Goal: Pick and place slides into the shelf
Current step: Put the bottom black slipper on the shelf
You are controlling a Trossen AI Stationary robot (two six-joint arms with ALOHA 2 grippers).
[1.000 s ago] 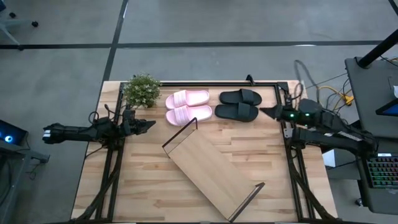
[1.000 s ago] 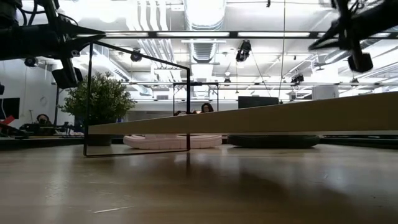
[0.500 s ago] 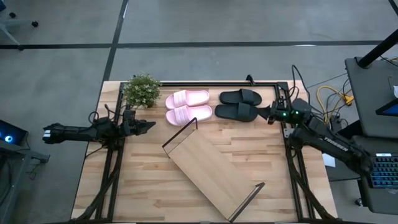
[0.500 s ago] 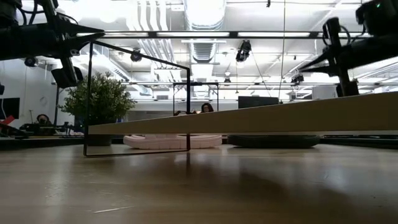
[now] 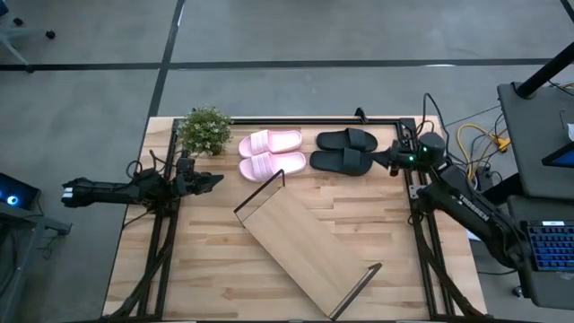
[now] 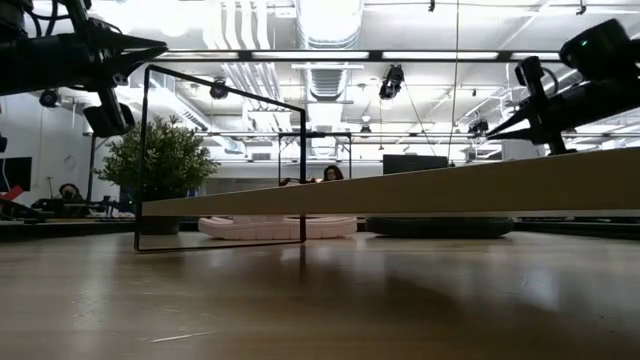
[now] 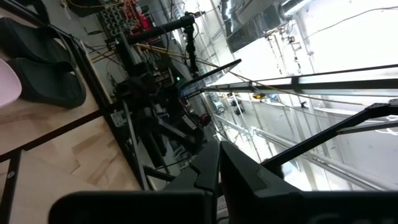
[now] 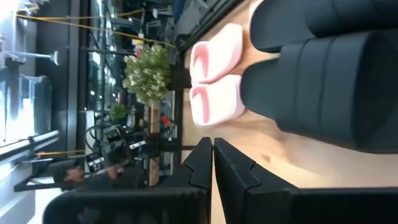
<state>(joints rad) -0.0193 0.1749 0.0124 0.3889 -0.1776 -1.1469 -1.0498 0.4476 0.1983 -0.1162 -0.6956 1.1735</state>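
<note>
Four slides lie at the far edge of the light-wood desk. The pale pink pair sits side by side, wide straps across the top, soles slightly ribbed at the toe end; just beside it, toward the right arm's side, lies the matte black pair, same shape, with broad smooth straps and open toes. All four rest flat, with the two of each pair touching or nearly so along their long sides, and a narrow gap of bare wood between the pink and the black.

The shelf stands nearer the middle of the desk, turned at a diagonal: a long pale wood board with a thin black wire frame at each end. One framed end comes near the pink slides without touching them. From the low view the board shows as a raised plank, the slides visible underneath it farther back.

A small potted plant stands at the far corner, next to the pink pair.

The left pincer hangs closed and empty above the desk's left edge, beside the plant. The right pincer is likewise closed and empty, its tips pointing at the black slides, just beside the nearer one.
</note>
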